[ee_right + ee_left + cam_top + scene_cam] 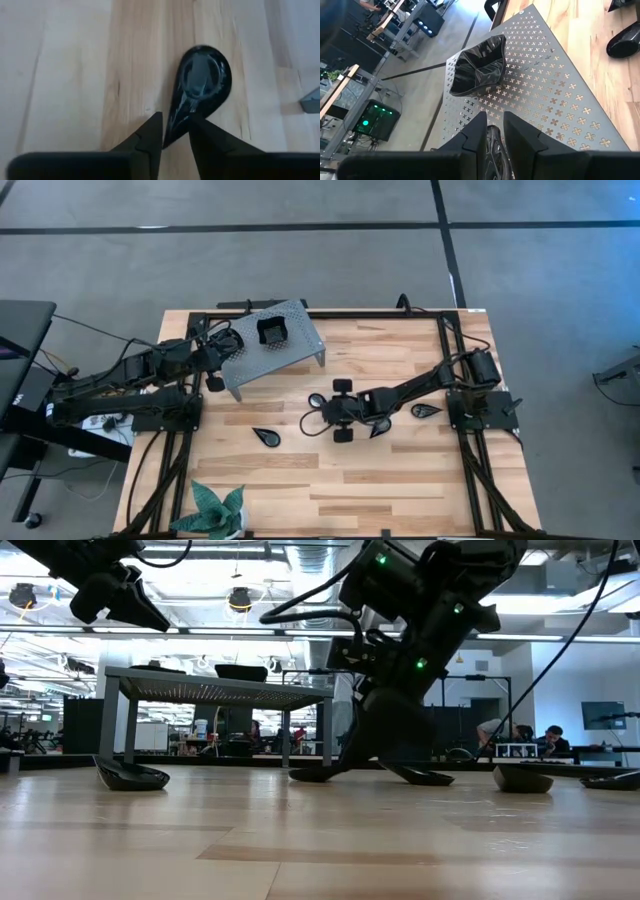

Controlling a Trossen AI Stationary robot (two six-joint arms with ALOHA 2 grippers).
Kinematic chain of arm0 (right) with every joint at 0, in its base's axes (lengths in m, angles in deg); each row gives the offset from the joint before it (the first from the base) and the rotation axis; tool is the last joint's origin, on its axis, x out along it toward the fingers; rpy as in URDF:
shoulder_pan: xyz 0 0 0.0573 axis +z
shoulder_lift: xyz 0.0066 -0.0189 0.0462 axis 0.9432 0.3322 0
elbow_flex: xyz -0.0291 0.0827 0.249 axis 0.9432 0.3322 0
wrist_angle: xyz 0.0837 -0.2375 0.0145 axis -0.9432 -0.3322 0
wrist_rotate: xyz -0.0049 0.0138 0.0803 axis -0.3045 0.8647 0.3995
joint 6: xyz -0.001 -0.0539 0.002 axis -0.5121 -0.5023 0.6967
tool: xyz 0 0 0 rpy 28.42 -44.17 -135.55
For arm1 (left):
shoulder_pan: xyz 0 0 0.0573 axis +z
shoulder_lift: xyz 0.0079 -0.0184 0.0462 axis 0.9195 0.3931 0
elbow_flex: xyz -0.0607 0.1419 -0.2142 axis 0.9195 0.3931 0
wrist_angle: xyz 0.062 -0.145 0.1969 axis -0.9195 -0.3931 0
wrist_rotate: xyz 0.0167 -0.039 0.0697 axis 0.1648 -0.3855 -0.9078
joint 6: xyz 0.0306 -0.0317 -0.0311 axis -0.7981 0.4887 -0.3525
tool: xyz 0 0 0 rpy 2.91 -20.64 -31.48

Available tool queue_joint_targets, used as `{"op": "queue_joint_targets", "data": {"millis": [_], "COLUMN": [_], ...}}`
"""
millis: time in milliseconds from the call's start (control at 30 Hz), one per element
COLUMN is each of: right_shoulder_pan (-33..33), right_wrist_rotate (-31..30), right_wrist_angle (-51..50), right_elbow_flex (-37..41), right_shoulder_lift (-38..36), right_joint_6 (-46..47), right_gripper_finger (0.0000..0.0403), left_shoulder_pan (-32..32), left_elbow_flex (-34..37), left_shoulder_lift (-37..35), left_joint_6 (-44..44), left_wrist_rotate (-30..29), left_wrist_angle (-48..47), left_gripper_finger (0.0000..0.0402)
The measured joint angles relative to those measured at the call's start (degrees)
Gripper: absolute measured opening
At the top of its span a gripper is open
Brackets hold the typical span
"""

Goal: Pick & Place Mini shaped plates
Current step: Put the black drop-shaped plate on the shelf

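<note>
A grey perforated stand (285, 350) at the far left carries a squarish black plate (480, 67) on its top. My left gripper (494, 131) hangs over the stand's left end, slightly open and empty above a glossy black plate (493, 147). At mid-table a teardrop black plate (200, 82) lies flat on the wood. My right gripper (175, 125) reaches down to it and is closing on its pointed end. More teardrop plates (426, 410) lie on the table at the near left (266, 436) and under the right arm. My left gripper holds nothing between its two fingers; the glossy black plate rests on the stand's top, and the fingers hide part of it. My right gripper is closing its two fingertips around the teardrop plate's narrow pointed end (176, 117). It comes slanting down from the table's right side. The plate's round end (205, 75) still lies on the table.
A green leafy plant (218, 510) stands at the table's near edge on the left. Another black plate (380, 427) lies close beside the right arm. Bare wood stretches along the near right of the table. The black frame rails (330, 315) run along the table's edges.
</note>
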Motion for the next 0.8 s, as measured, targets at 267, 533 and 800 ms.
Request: {"op": "queue_joint_targets", "data": {"millis": [267, 533, 800], "right_shoulder_pan": [-0.3, -0.2, -0.1], "right_wrist_rotate": [0.0, 0.1, -1.9], "right_wrist_angle": [-0.9, -1.1, -11.8], "right_elbow_flex": [0.0, 0.0, -5.4], "right_shoulder_lift": [0.0, -0.4, -3.8], "right_joint_6": [0.0, 0.0, 2.3], "right_gripper_finger": [0.0006, 0.0010, 0.0004], "left_shoulder_pan": [0.0, 0.0, 0.0], "left_elbow_flex": [0.0, 0.0, 0.0], "left_shoulder_lift": [0.0, 0.0, 0.0], "left_joint_6": [0.0, 0.0, 0.0], "left_wrist_rotate": [0.0, 0.0, 0.0], "left_wrist_angle": [0.0, 0.0, 0.0], "left_gripper_finger": [0.0066, 0.0066, 0.0066]}}
